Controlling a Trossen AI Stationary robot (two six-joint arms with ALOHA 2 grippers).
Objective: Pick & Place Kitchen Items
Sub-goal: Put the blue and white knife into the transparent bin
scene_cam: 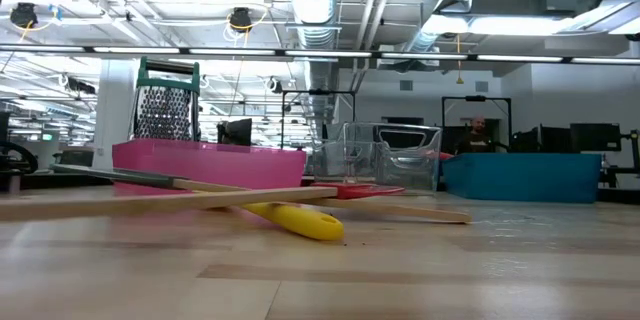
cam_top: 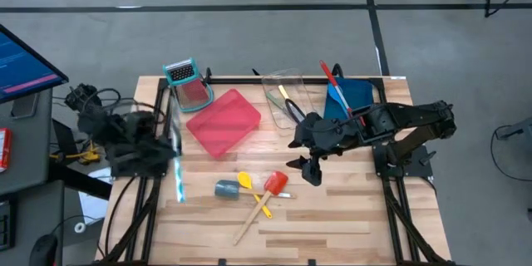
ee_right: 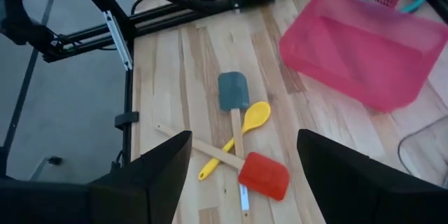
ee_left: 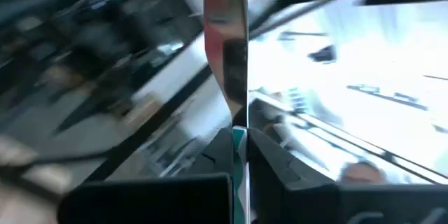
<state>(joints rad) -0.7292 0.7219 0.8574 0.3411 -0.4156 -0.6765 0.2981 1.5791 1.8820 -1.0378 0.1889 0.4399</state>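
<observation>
Yellow spoon (scene_cam: 295, 220), red wooden-handled spatula (cam_top: 275, 184), grey-teal spatula (cam_top: 226, 189): clustered on counter (cam_top: 332, 208), six o'clock of red tray (cam_top: 223, 122), which looks empty. Right tool (cam_top: 304, 167), fingers wide apart, empty, hovers at cluster's three o'clock; best to descend square over one handle. Left tool (ee_left: 238, 155) pinches knife (cam_top: 177, 162) at counter's nine o'clock. Blue tray (cam_top: 353, 93) carries red spoon (cam_top: 329, 76).

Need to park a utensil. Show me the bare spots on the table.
Bare wood lies in front of the utensil cluster (yellow spoon, red spatula) and beside it under the right gripper. The rear is crowded: red tray, clear tray, blue tray.
</observation>
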